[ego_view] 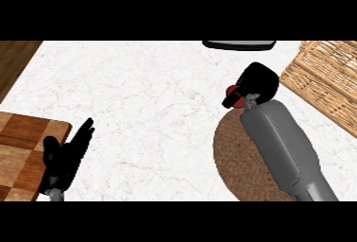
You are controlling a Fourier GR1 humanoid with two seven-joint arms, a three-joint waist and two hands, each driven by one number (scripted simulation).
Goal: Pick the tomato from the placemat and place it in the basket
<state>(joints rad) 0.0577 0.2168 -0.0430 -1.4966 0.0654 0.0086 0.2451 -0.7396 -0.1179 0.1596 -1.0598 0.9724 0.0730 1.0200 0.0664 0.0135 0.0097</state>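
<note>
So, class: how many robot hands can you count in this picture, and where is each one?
2. The left hand rests open at lower left, beside the checkered board. The right hand is curled round the tomato, between the placemat and the basket.

Bright even light, no glare, faint soft shadows, black hands w/o detail

I'm looking down on a white, faintly veined tabletop (153, 94). A round brown placemat (237, 160) lies on it toward my lower right, partly hidden from me. A woven basket (327, 80) sits at the right edge, well apart from a checkered wooden board (24, 151) lying at the left edge. A dark, flat object (239, 45) rests at the far edge, cut off from view.
</note>
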